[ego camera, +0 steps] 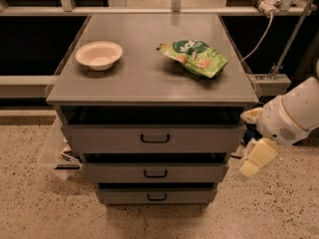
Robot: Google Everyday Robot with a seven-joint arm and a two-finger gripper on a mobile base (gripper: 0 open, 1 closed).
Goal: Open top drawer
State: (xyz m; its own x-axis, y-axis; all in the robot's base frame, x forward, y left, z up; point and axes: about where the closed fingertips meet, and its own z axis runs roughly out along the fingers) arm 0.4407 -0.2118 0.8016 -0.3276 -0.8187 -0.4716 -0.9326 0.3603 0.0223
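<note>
Floor (pixel 40 208) lies open at 6 o'clock before the wide grey metal top drawer (pixel 154 139), just under the grey bench (pixel 149 78) edge. Cream gripper (pixel 256 159) hangs at 4 o'clock off the drawer's right edge; it is fully open.

Dim warm light, speckled floor (pixel 30 208).
Grey drawer cabinet (pixel 144 73) centre; dark recesses (pixel 30 44) and metal rail (pixel 149 10) behind it, plastic bin (pixel 50 151) at its left foot, gripper (pixel 255 159) low at its right.
</note>
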